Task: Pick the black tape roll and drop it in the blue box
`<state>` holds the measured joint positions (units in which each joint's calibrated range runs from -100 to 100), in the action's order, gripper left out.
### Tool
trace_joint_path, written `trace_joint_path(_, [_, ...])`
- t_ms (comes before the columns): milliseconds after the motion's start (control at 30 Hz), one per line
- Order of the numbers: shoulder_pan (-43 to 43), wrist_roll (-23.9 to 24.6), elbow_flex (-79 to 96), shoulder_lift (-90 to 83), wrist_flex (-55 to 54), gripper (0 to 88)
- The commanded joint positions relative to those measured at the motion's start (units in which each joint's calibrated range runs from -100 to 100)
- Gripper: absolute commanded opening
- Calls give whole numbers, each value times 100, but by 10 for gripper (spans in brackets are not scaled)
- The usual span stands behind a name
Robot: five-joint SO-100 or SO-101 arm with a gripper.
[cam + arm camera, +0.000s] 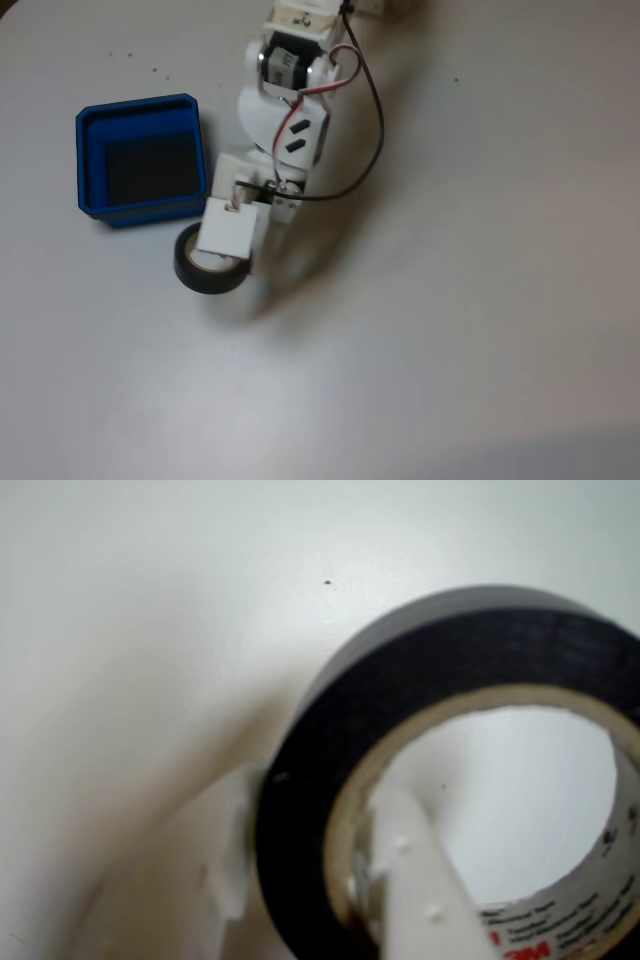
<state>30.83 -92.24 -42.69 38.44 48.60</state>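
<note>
Black tape roll [330, 780] held up off table, fingers [420, 880] straddling its wall

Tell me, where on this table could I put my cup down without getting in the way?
In the fixed view, the table is bare right of the arm and along the bottom. It is crowded at upper left, where the blue box, the black tape roll and the tool are close together.
</note>
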Motion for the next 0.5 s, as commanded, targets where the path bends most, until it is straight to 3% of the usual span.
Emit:
trace_joint_path(0, [342,12,-385,-600,16,4])
trace_joint_path(467, [1612,12,-367,-608,24,4])
